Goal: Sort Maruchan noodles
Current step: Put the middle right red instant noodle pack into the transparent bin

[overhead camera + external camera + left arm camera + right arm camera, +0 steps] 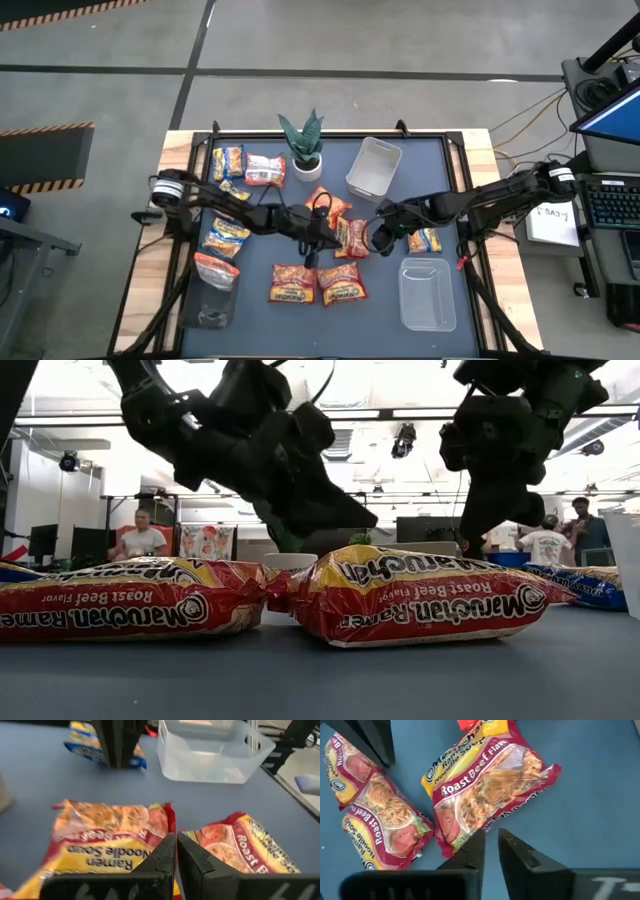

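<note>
right gripper (377, 238): I'm hovering it mid-table in the high view, just right of centre, fingers (470, 851) parted by only a narrow slit, holding nothing.
target: roast beef packet (485, 790) is lying flat on the mat, one corner just ahead of my fingertips in the right wrist view; same packet sits at (352, 236) from above.
step: I'm judging this as the approach to a pick. Gap looks too narrow for the packet edge, so I'm planning to widen first, then come down on the crimped end seam, not the flat face.
grip note: film is slick and the noodle block is brittle; I'd pinch the seam lightly and lift straight up.
left gripper (312, 240): I'm holding it shut and empty, centre of the high view, over two more roast beef packets (107, 837).
clearance: both grippers are hanging close together mid-table; collision is the main risk if either swings inward.
front pair: two packets (318, 284) lower centre, touching side by side.
bins: one clear bin (373, 168) upper centre right, one (427, 293) lower right; a third at lower left (214, 295) seems to be holding a packet.
left pile: yellow-and-blue packets (228, 163) upper left, well clear.
blue packet (424, 240): just right of my right gripper, near its arm.
plant (304, 148): upper centre, beside the bin, off my path.
background: people standing beyond the table in the low view, well away.
</note>
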Robot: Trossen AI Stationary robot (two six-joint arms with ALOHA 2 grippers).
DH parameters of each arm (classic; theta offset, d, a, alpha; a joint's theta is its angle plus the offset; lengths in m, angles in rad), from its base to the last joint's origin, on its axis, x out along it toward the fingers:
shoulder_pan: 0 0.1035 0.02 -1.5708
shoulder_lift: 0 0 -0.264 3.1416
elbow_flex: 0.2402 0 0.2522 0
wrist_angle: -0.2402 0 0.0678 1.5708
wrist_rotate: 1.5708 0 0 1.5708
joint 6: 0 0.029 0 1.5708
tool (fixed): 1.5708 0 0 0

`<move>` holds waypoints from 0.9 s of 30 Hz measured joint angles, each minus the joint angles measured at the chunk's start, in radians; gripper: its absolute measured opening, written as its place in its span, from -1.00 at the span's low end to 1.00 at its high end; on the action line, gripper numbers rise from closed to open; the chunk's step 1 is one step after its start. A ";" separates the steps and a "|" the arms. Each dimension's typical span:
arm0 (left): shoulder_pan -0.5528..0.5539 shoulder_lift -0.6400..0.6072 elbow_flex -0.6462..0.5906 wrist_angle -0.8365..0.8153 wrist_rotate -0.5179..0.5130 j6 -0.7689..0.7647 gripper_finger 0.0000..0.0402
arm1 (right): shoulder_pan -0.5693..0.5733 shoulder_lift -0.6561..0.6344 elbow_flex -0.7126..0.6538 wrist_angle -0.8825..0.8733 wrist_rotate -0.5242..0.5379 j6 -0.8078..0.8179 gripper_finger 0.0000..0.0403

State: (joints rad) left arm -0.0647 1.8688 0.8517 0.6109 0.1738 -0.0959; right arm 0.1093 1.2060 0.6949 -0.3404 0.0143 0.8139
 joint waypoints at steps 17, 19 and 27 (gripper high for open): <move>-0.016 0.057 0.006 0.003 -0.084 0.008 -1.00 | 0.000 0.000 0.000 -0.001 -0.015 0.063 0.26; -0.021 0.062 0.006 0.004 -0.107 0.008 -1.00 | 0.000 0.000 0.000 0.001 -0.014 0.076 0.34; -0.029 0.072 0.005 0.002 -0.114 0.009 -1.00 | 0.000 0.007 -0.008 0.012 -0.013 0.139 0.60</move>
State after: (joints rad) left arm -0.0940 1.9406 0.8570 0.6134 0.0593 -0.0873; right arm 0.1089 1.2135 0.6865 -0.3282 0.0014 0.9532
